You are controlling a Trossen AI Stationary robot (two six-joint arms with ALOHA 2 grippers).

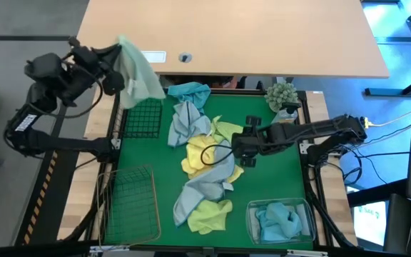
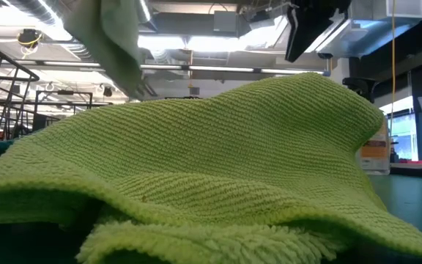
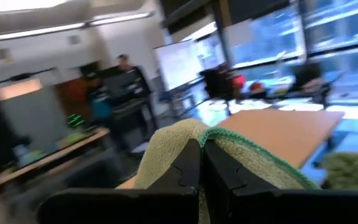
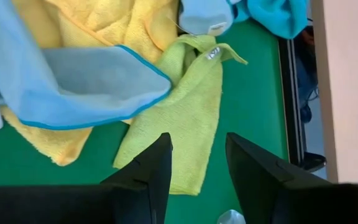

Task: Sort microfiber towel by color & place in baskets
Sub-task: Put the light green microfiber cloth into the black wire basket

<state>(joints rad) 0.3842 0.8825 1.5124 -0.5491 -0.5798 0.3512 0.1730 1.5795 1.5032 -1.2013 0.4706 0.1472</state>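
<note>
The left gripper (image 1: 116, 61) was raised off the table at about 10 o'clock of the green mat (image 1: 277, 171), w/ its fingers (image 3: 219, 180) pressed together on a pale green towel (image 1: 138, 71). This towel hung down from the gripper, its lower edge over the far end of the black wire basket (image 1: 140, 118). In the left wrist view the cloth (image 3: 185, 149) was folded over the closed fingertips.

The right gripper (image 1: 242, 151) was well above the middle of the mat, approx. at 3 o'clock of the towel pile (image 1: 202, 160). Its fingers (image 4: 148, 174) were spread apart, and nothing was between them. In the right wrist view a lime green towel (image 4: 182, 118) lay flat on the mat just ahead of the fingers, beside a yellow towel (image 4: 104, 25) and a light blue towel w/ darker blue edge (image 4: 73, 81).

The pile had yellow, grey-blue and lime pieces, and one teal towel (image 1: 189, 91) lay at 12 o'clock of it. The black wire basket stood at 10 o'clock of the mat and looked empty inside. The tan wire basket (image 1: 130, 203) stood at 8 o'clock, also w/ no towel in it. The clear plastic tub (image 1: 252, 214) stood at 5 o'clock and held a teal towel (image 1: 277, 220). A small potted plant (image 1: 282, 95) stood at 1 o'clock.

In the low view a lime green towel (image 2: 211, 161) filled nearly all, but a wire basket could be seen at the left edge there.
</note>
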